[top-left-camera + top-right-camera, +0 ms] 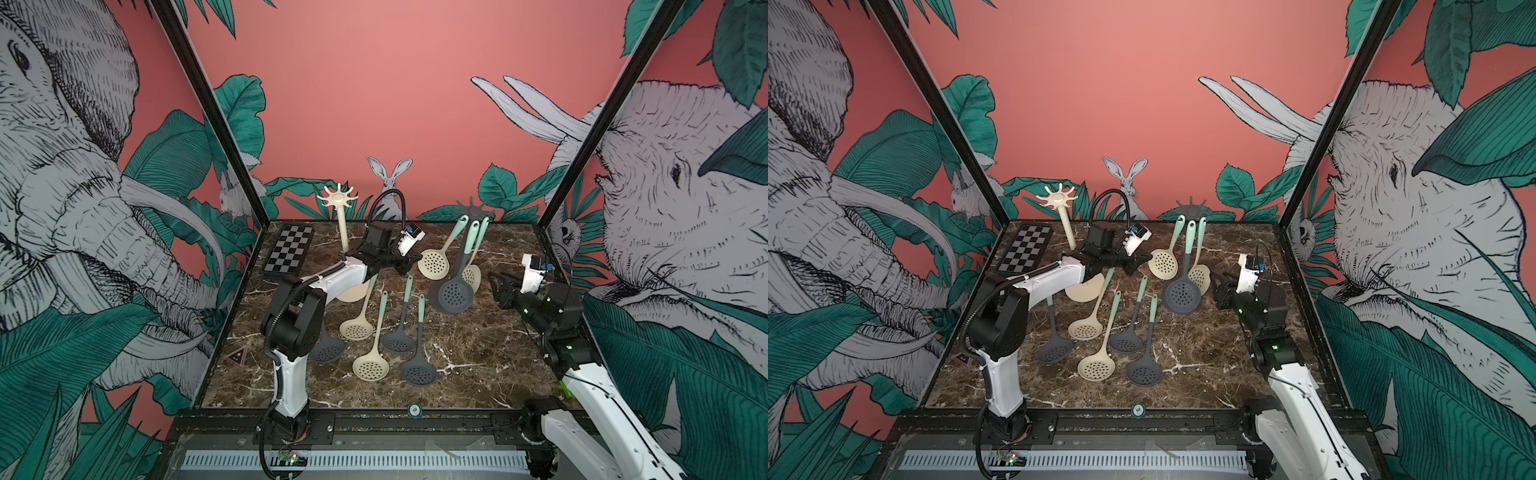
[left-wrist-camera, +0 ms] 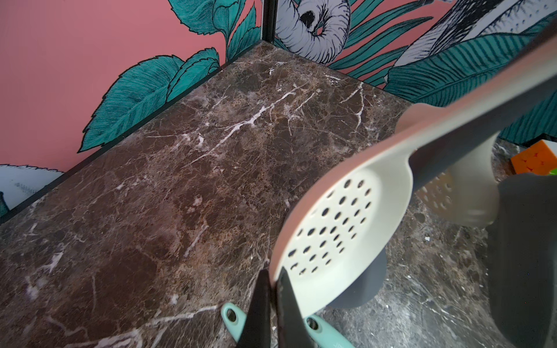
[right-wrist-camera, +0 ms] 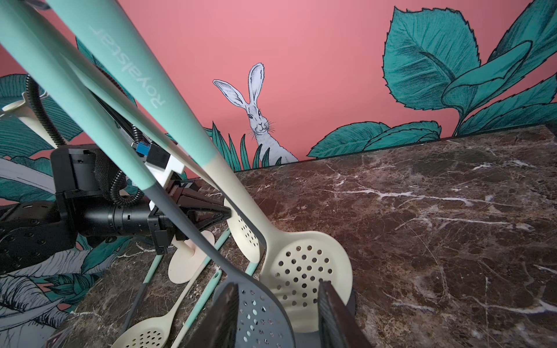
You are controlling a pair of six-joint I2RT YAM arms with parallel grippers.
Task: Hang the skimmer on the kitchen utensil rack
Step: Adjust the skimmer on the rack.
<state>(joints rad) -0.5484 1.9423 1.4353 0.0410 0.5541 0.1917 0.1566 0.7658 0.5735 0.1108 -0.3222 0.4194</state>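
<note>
Nearest to the lens in both top views, slotted grey strip (image 1: 353,459) in front of a black rail (image 1: 374,424), with the bases of both arms on that rail. Behind it, on the marble table (image 1: 478,365), five utensils lying flat between the arms: loose cream skimmers (image 1: 371,368), two of them, and loose grey skimmers (image 1: 419,372), three, one partly hidden under the left arm (image 1: 297,320). Further back on the left, cream rack (image 1: 336,200), upright, beside a chessboard (image 1: 289,251). Further back on the right, dark grey rack (image 1: 471,206) with three pieces hanging from it: tilted cream skimmer (image 1: 433,262), grey skimmer (image 1: 456,296), and second cream skimmer (image 1: 472,275) partly behind the grey one. Just beside the tilted cream skimmer, left gripper (image 1: 413,262); near the grey skimmer but apart from it, right gripper (image 1: 494,284). From the left wrist: fingers (image 2: 259,304) pressed together, tips right at the rim of the tilted cream skimmer (image 2: 382,195); whether pinching that rim or only touching it, cannot tell. From the right wrist: fingers (image 3: 224,316) standing apart, clamped on nothing, with grey skimmer (image 3: 280,319) and second cream skimmer (image 3: 339,265) hanging just beyond them.
</note>
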